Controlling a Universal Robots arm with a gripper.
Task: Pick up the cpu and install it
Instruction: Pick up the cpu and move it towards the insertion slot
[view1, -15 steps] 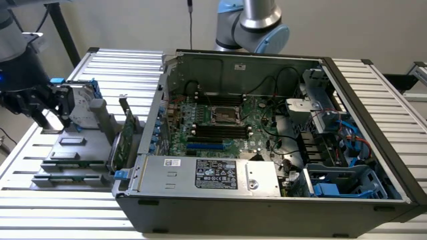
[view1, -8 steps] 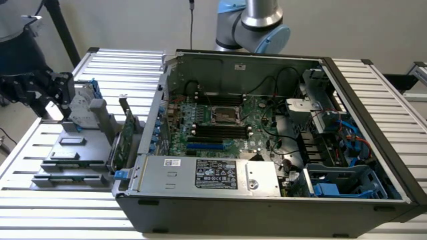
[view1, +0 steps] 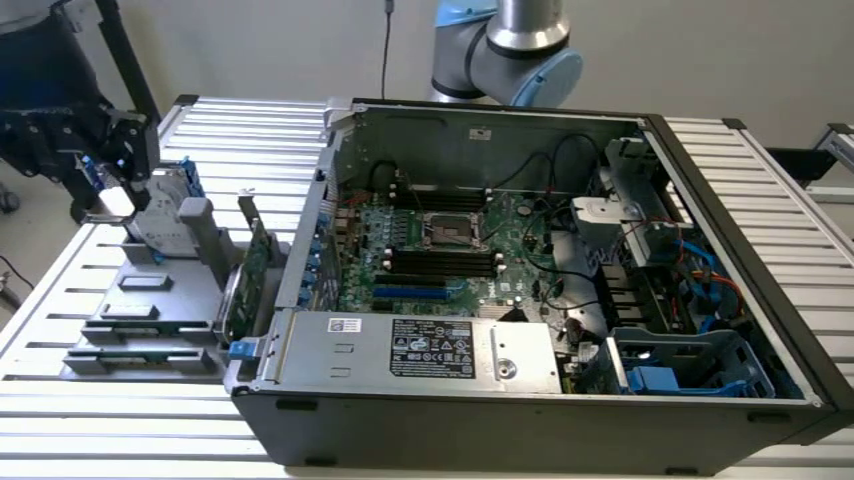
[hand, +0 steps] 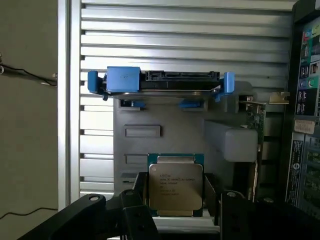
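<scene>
The cpu (hand: 175, 185), a small square chip with a pale metal top and printed text, sits between my gripper's (hand: 177, 200) two dark fingers (hand: 137, 205), which press against its two sides. In the exterior view the gripper (view1: 114, 200) hangs at the far left, above the grey parts holder (view1: 134, 320), with the pale cpu (view1: 118, 203) in it. The dark square socket (view1: 447, 232) with its metal frame lies on the green motherboard inside the open computer case (view1: 534, 420), well to the exterior view's right of the gripper.
A silver hard drive with blue rails (hand: 160, 82) stands upright in the holder just beyond the cpu. A green expansion card (view1: 254, 270) stands between holder and case. The case's left wall (view1: 320, 200) and power supply (view1: 414, 350) border the motherboard. Everything rests on a slatted metal table (view1: 400, 460).
</scene>
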